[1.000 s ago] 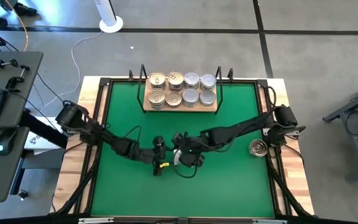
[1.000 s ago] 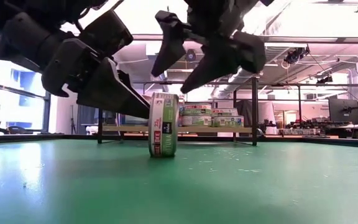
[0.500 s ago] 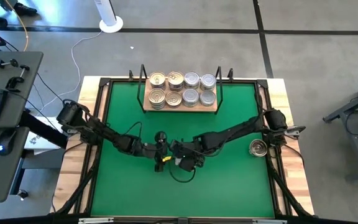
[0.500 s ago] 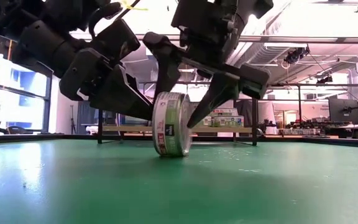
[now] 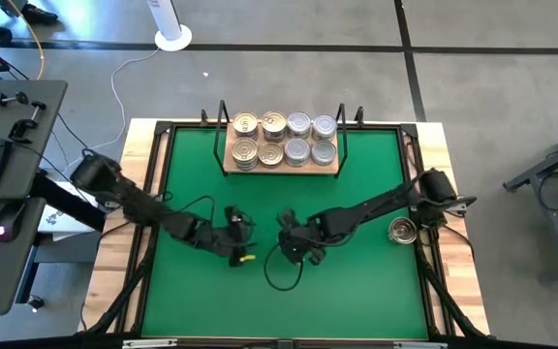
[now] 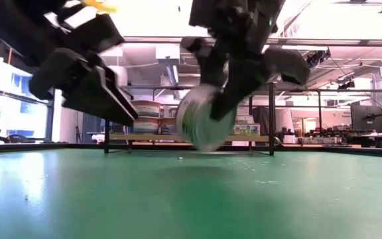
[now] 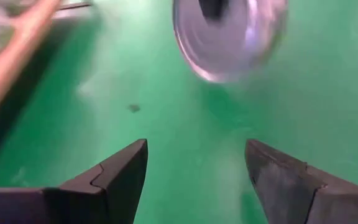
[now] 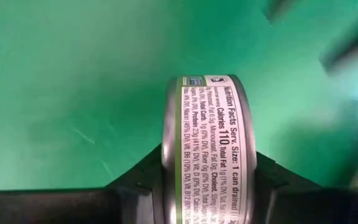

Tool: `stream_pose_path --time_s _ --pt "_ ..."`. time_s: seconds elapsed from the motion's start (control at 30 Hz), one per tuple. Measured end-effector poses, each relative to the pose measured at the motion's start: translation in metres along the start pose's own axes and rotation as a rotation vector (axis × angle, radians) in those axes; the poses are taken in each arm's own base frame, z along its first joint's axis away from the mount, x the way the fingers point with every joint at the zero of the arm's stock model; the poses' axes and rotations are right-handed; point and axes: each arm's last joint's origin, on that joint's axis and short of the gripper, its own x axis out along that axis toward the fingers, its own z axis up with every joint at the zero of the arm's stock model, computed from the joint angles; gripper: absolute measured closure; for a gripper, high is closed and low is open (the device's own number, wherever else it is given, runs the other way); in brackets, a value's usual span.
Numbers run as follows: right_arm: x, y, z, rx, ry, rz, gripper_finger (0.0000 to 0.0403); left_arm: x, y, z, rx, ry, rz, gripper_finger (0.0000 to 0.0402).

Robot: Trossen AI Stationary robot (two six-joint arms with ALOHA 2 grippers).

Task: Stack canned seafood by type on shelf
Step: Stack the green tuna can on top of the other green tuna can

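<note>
Starting at the left, your left gripper point(image 5: 241, 239) hangs low over the green mat point(image 5: 201, 291) near the middle, fingers spread with nothing between them, so leave it parked there. Just to its right, the right gripper point(image 6: 225, 99) has clamped a can point(image 8: 205, 146) by its two flat faces, so the tin sits on edge between the fingers with its label rim facing the wrist camera; in the low view it appears clear of the mat.

To do this step well, check the lid colour before you choose a pile, carry the can high enough to pass over the stacks, and turn the wrist so the tin goes down flat, not on its rim. Set it squarely on a matching stack and only then let go.

At the far side, the shelf point(image 5: 329, 171) holds eight stacks in two rows: gold-tinted lids on the left, silver-grey lids on the right. Its black uprights point(image 5: 342, 121) rise at both ends, so come in from the near edge, between them. Further right, one more can point(image 5: 402, 230) rests on the green mat near its right edge beside the right arm's base, not yet picked.
</note>
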Motion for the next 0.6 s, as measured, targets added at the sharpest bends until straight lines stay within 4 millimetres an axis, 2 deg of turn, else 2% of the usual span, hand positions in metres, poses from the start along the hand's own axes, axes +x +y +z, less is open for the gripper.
stream_pose_path --time_s 0.2,0.33,0.43,0.6 --pt "-0.038 -0.014 -0.012 0.142 0.107 -0.215 0.0276 -0.033 -0.004 -0.002 -0.04 -0.021 0.162 0.0147" --pt "-0.055 -0.028 -0.031 0.311 0.156 -0.272 0.0276 -0.043 -0.012 -0.003 -0.055 -0.06 0.185 0.0147" --pt "-0.052 -0.036 -0.047 0.42 0.191 -0.346 0.0276 -0.045 -0.018 -0.005 -0.046 -0.075 0.183 0.0147" --pt "-0.039 -0.061 -0.082 0.726 0.329 -0.615 0.0276 -0.045 -0.022 -0.008 -0.035 -0.085 0.211 0.0147"
